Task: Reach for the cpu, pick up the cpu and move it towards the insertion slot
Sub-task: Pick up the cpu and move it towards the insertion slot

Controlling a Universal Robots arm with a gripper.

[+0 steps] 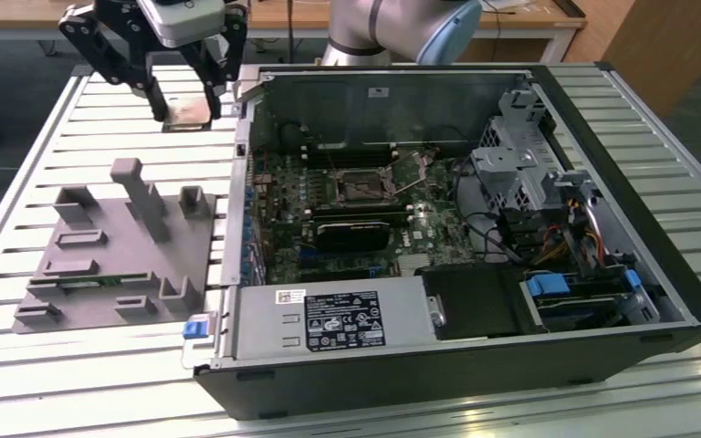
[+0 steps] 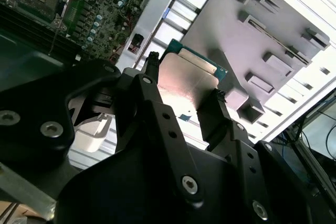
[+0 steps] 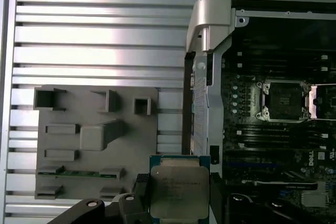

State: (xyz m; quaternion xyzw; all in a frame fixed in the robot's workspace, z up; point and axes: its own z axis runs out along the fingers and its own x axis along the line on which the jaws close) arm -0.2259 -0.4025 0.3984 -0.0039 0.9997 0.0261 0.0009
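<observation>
We see the gripper (image 1: 187,117) closed on the cpu (image 3: 179,192), pinched flat between both fingers (image 2: 148,85) and held above the table (image 1: 47,164), beside the case (image 1: 473,365), well apart from the slot (image 1: 360,186)

The gripper (image 1: 183,111) has black perforated fingers (image 2: 157,124) with silver screws; the arm (image 1: 393,32) is grey with pale-blue caps.
</observation>
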